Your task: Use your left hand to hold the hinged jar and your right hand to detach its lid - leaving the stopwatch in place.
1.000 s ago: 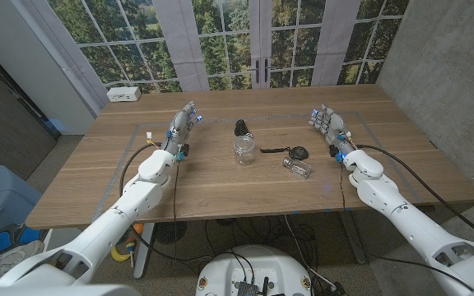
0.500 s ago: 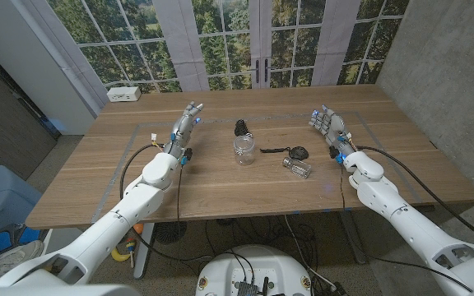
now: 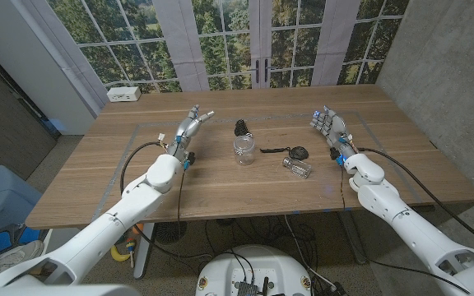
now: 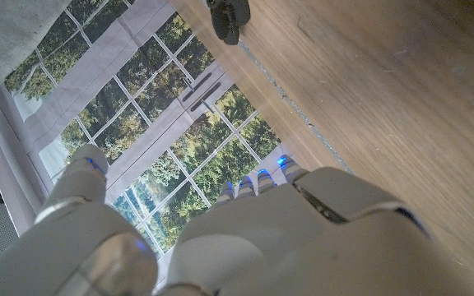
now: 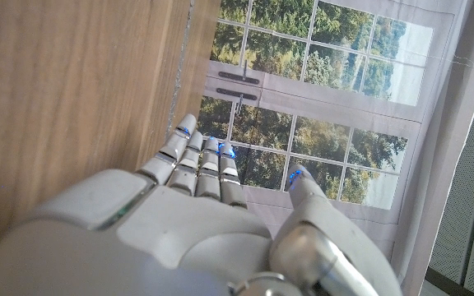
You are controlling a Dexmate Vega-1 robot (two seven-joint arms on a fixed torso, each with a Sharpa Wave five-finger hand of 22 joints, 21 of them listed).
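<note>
Both hands empty – jar untouched.
I see left hand [image 3: 192,126] and right hand [image 3: 327,125] with spread fingers, apart from hinged jar [image 3: 243,149].

Table [image 3: 220,185]: warm brown wood, visible grain, thin pale line marking rectangle on top.
Hinged jar [image 3: 243,149]: clear glass, colourless.
Jar's lid [image 3: 241,127]: clear glass.
Stopwatch [image 3: 299,153]: black, black cord.
Small bottle [image 3: 298,168]: clear, lying on table.
Left hand [image 3: 188,129]: pale grey-white, blue lights at fingertips.
Right hand [image 3: 327,126]: same grey-white, blue lights.
Arms: glossy white, black cables.
White box [image 3: 123,94] at far corner.
Windows: white frames, green trees behind.
Right wall: grey concrete.
</note>
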